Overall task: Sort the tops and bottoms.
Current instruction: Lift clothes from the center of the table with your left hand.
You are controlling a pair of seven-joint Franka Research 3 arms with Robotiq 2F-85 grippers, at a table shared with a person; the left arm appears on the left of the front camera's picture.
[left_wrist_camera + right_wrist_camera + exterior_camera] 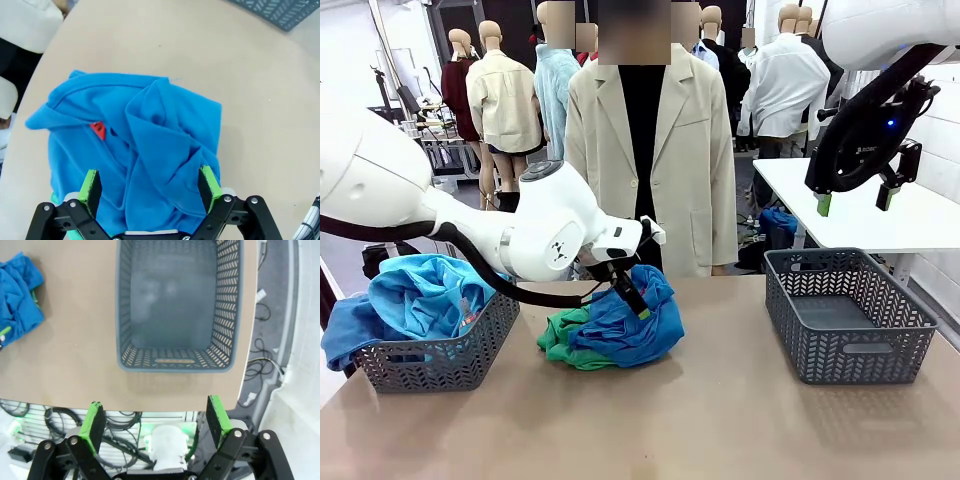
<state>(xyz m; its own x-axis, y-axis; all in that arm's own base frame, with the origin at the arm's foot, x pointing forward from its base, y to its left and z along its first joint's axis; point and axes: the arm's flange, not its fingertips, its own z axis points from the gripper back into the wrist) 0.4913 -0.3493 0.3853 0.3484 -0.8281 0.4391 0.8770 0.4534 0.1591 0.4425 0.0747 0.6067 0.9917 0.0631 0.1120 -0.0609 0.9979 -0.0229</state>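
I find the left gripper (149,175), jaws wide and gripping nothing, right over the crumpled royal blue cloth top (135,140), which lies mid-table on a bright green cloth bottom (556,338). Sky blue cloth tops (420,290) sit in the grey mesh plastic basket (440,365) at left. The right gripper (855,200) hangs wide above the second grey mesh basket (175,362)

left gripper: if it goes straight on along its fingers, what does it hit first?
The blue top on the middle pile. The left gripper points down at it, jaws open on either side of its folds. The green bottoms lie underneath, so probably second. The gap to the cloth is unclear.
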